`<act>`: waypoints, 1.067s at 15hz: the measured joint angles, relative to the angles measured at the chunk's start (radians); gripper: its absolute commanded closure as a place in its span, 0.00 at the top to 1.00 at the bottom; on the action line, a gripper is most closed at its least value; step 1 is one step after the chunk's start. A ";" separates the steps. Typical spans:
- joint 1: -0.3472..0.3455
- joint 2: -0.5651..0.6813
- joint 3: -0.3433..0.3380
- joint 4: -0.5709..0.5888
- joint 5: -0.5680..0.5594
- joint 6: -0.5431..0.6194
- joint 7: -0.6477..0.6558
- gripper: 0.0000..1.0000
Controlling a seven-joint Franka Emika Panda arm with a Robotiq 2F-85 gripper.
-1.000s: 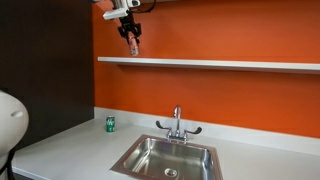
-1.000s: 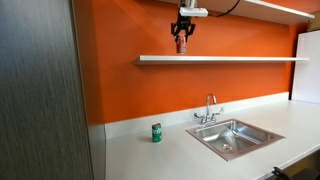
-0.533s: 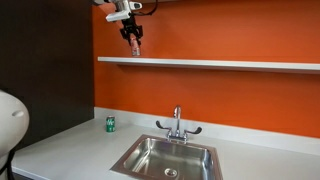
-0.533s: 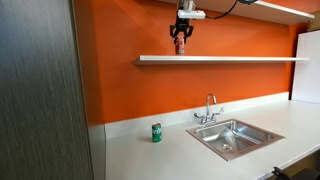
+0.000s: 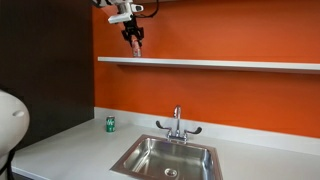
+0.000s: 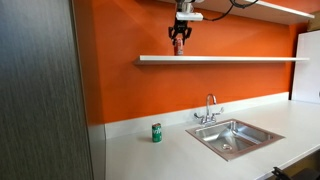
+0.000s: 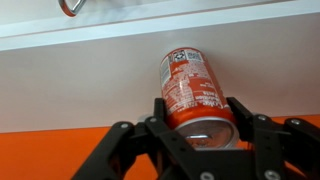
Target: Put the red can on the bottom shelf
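A green can (image 5: 110, 124) stands on the tabletop (image 5: 60, 152) near the sink (image 5: 165, 150). The tool (image 7: 198, 112) grips the red can (image 7: 188, 82) between its fingers (image 7: 248, 120), holding it in the air just above one end of the bottom shelf (image 5: 220, 63).

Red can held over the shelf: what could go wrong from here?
1. The bottom shelf looks thin and shallow. If the red can is released too far forward, it could tip off the front edge and fall to the counter near the green can.
2. The exterior views do not settle whether the can's base touches the shelf. If the gripper opens with a gap below the can, it may bounce or topple.
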 measured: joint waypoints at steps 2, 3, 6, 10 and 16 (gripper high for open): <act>0.000 0.015 0.000 0.016 0.000 -0.010 0.000 0.39; 0.000 0.022 0.000 0.024 0.000 -0.014 0.000 0.39; 0.000 0.041 0.000 0.051 0.000 -0.023 0.001 0.39; 0.000 0.063 0.000 0.080 0.000 -0.032 0.004 0.90; 0.000 0.090 -0.006 0.117 0.000 -0.054 0.028 1.00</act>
